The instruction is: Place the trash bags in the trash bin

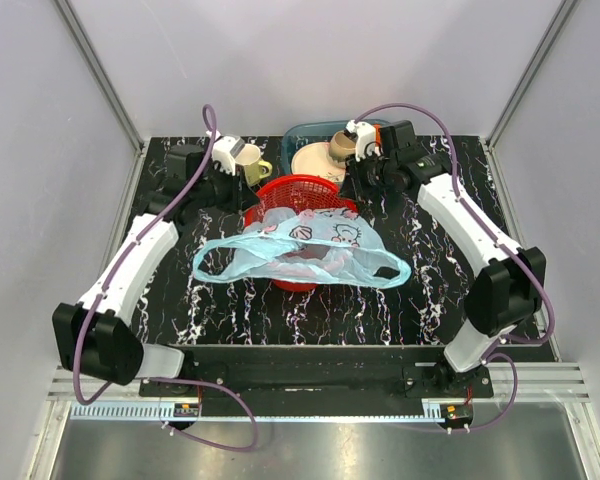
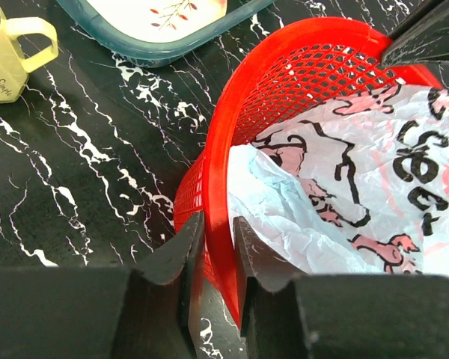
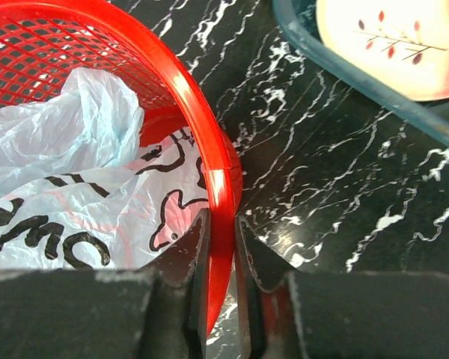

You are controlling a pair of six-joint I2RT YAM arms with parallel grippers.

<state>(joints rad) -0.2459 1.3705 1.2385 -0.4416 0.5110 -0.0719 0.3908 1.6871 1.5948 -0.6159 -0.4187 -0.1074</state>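
Note:
The trash bin [image 1: 300,190] is a round red mesh basket standing mid-table. The trash bag [image 1: 300,250], light blue with pink and dark prints, lies draped across its top, and both ends hang past the rim. My left gripper [image 1: 248,200] sits at the bin's left rim. In the left wrist view the gripper [image 2: 218,224] is shut on the rim of the bin [image 2: 284,75], with the bag [image 2: 344,187] just inside. My right gripper [image 1: 358,192] is at the right rim. In the right wrist view the gripper [image 3: 222,221] is shut on the rim of the bin [image 3: 202,120], beside the bag [image 3: 75,149].
A teal dish tray [image 1: 302,133] with a plate [image 1: 315,160] and a cup [image 1: 342,148] stands right behind the bin; it also shows in both wrist views [image 2: 157,45] [image 3: 359,82]. A pale yellow mug [image 1: 252,162] [image 2: 7,60] stands at the back left.

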